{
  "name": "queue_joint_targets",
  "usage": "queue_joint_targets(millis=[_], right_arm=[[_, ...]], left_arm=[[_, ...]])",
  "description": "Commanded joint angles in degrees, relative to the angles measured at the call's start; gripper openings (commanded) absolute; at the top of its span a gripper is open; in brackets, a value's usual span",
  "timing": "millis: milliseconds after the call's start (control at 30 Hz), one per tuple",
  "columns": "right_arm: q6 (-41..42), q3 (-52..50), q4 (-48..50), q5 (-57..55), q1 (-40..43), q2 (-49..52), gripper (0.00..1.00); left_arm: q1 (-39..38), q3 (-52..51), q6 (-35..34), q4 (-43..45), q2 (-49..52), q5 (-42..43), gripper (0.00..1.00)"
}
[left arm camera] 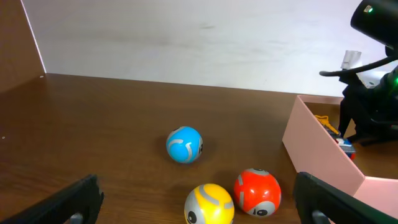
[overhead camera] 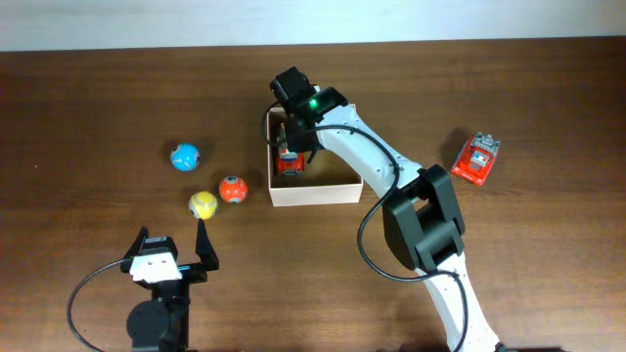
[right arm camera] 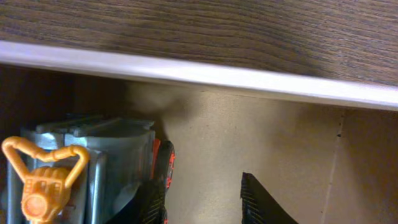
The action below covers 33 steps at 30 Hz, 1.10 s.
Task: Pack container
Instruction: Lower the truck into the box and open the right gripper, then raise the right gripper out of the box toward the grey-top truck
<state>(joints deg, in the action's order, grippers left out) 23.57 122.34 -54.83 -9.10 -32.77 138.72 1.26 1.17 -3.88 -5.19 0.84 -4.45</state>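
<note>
The right hand (right arm camera: pixel 199 186) hangs inside the container (overhead camera: pixel 315 192), which sits mid-frame on the worktop (overhead camera: pixel 88 108). Its fingers are apart with bare box floor between them. The toy truck (right arm camera: pixel 93 168) seems to lie free beside one finger, though the view is cropped. The placing step looks done. The next move is to lift clear and fetch the red car (overhead camera: pixel 476 158) at the frame's right. The left hand (overhead camera: pixel 176 256) rests wide open near the yellow ball (overhead camera: pixel 202 204).

The counter (overhead camera: pixel 88 98) is dark brown with wood lines. The box (overhead camera: pixel 313 193) is cream-white outside and tan inside. The blue ball (overhead camera: pixel 185 156), yellow ball (overhead camera: pixel 202 204) and red ball (overhead camera: pixel 232 189) all have grey swirls. The toy (right arm camera: pixel 93 162) is grey, orange and red. The car (overhead camera: pixel 476 158) is red.
</note>
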Motion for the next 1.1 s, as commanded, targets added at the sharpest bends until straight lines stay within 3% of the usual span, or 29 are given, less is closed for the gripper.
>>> queue_joint_targets(millis=[0,67,333,633,767,867,1067], right_arm=[[-0.7,0.0,-0.6,-0.7,0.3,0.5,0.44],[-0.7,1.7,-3.0,-1.9,0.6,0.4,0.51],[-1.1,12.7,-14.0,-2.2,1.9,-0.1,0.53],[-1.9,34.3,-32.5,-3.7,3.8,-1.8,0.60],[0.3,42.0,-40.9,-8.0,8.2,-2.3,0.74],[-1.2,44.4,-42.5,-4.5,13.0,-3.0,0.84],[-2.9,43.9,-42.5,3.2,23.7,-5.6,0.85]], left_arm=[[0.2,-0.2,0.9,-0.1,-0.4,0.6,0.99],[0.2,-0.2,0.9,-0.1,-0.4,0.6,0.99],[0.2,-0.2,0.9,-0.1,-0.4,0.6,0.99],[0.2,-0.2,0.9,0.0,-0.4,0.6,0.99],[0.2,-0.2,0.9,0.0,-0.4,0.6,0.99],[0.2,-0.2,0.9,-0.1,-0.4,0.6,0.99],[0.2,-0.2,0.9,-0.1,-0.4,0.6,0.99]])
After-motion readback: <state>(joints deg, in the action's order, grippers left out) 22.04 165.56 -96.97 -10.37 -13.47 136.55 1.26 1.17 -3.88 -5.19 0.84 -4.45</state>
